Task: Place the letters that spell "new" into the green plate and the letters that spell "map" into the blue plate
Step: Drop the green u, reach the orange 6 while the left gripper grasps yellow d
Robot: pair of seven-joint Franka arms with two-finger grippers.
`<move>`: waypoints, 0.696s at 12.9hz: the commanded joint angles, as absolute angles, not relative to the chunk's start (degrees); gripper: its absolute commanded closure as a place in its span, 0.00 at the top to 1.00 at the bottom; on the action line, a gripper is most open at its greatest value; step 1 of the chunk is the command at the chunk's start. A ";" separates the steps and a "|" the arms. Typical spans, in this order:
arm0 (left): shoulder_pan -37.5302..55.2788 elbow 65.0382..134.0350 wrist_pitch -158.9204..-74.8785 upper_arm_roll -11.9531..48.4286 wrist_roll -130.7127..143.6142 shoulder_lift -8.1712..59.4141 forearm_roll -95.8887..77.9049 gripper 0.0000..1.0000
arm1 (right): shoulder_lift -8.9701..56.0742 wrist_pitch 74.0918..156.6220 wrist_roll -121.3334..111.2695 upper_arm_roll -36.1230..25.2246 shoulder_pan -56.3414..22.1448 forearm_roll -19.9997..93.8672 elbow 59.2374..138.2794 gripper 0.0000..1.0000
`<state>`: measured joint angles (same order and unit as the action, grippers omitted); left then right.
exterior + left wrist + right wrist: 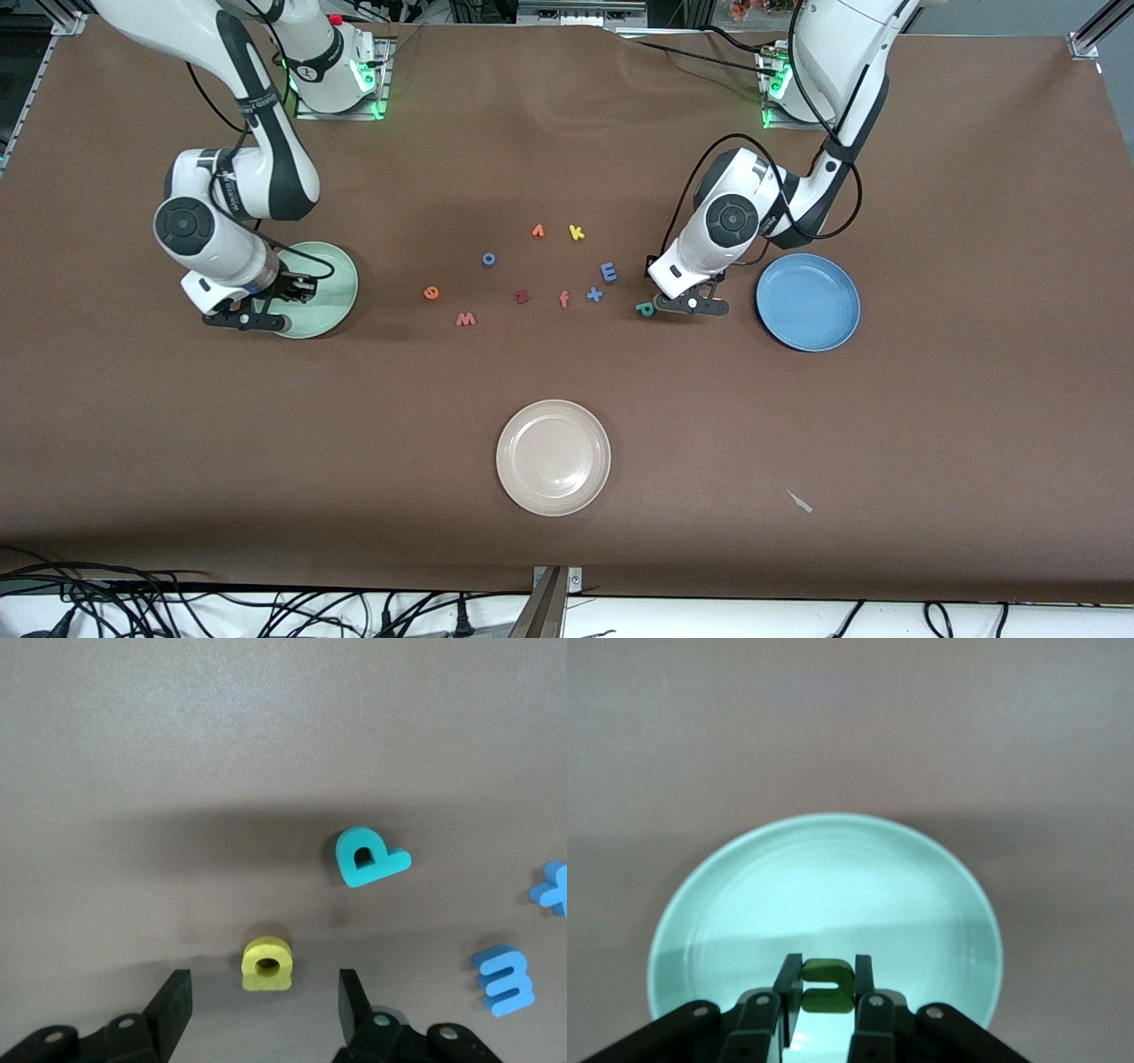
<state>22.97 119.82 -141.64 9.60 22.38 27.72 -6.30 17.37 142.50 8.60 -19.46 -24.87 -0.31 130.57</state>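
My right gripper (pixel 246 319) hangs over the rim of the green plate (pixel 330 282), shut on the green "n" (pixel 827 985). That plate (pixel 833 886) holds nothing else. The orange "e" (pixel 431 292) and the pink "w" (pixel 466 319) lie on the mat mid-table. My left gripper (pixel 265 985) is low over the mat beside the blue plate (pixel 808 301). It is open, with the yellow "a" (pixel 266 964) lying untouched between its fingers. The teal "p" (pixel 370 857) and the blue "m" (pixel 505 979) lie close by.
A cream plate (pixel 554 456) sits nearer the front camera. Other loose letters lie mid-table: yellow "k" (pixel 576 232), blue "x" (pixel 594 294), salmon "f" (pixel 563 299), dark red "z" (pixel 522 297), blue "o" (pixel 488 259) and a small orange piece (pixel 538 231).
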 commanded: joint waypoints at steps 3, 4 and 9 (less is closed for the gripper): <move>24.08 119.71 -144.58 9.14 24.17 29.18 -6.50 0.67 | 17.05 148.53 6.59 -19.42 -25.14 0.62 134.91 0.88; 24.08 119.71 -144.58 9.14 24.17 29.27 -6.59 0.67 | 16.70 148.19 6.77 -19.42 -25.14 0.62 134.83 1.00; 24.17 119.62 -144.58 9.14 24.17 29.53 -6.50 0.67 | 15.20 141.10 12.27 -14.96 -25.84 0.62 130.63 1.00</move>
<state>23.34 119.82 -144.07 9.60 23.57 29.32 -6.30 16.61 146.15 8.99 -17.51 -25.25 -0.23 133.02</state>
